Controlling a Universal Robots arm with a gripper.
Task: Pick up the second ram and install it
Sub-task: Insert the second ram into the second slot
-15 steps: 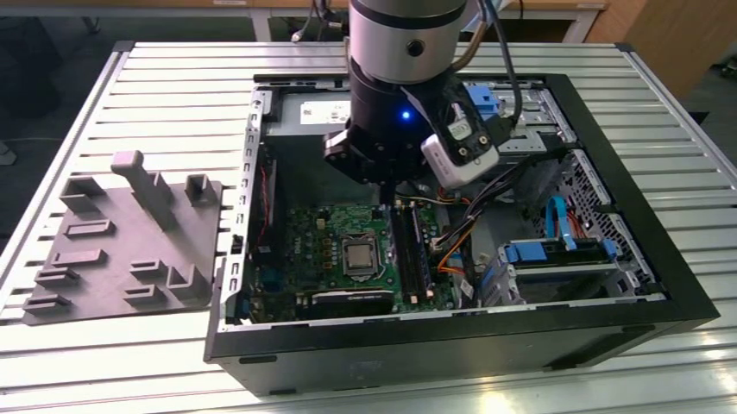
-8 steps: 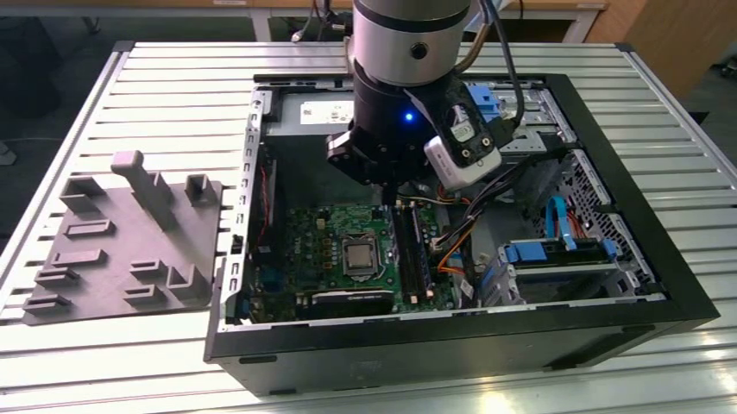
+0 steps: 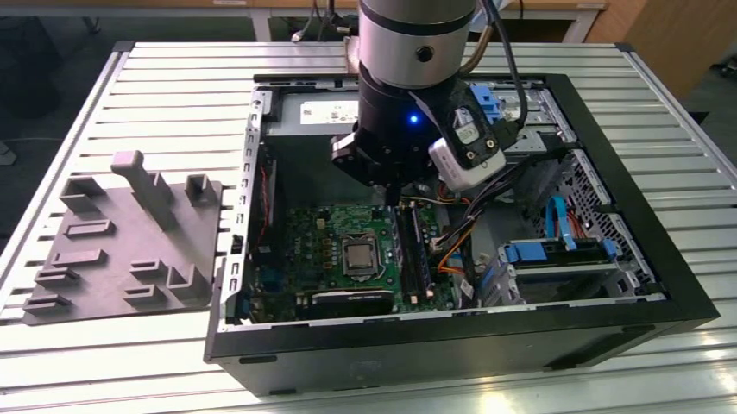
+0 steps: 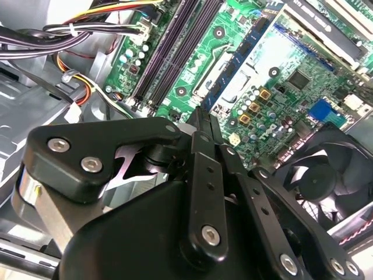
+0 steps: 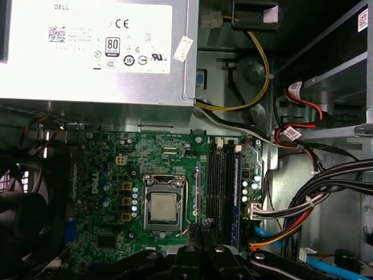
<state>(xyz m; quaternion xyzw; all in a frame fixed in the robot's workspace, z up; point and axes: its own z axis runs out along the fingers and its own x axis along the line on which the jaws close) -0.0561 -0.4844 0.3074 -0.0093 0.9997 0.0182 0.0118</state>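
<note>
Ram (image 5: 198,192) shows edge-on as a thin strip with a coppery rim. It appears to be pinched in the fingers (image 4: 203,146), which stand narrow around it, over the green motherboard (image 5: 116,163) near the long black slots (image 5: 224,186). It should be light, stiff and fragile, best held by its long top edge, clear of chips and contacts. Around it sit the black steel case (image 3: 461,345), bundled cables (image 5: 326,192), and a ribbed metal surface (image 3: 173,95) carrying a grey moulded tray (image 3: 127,250).
</note>
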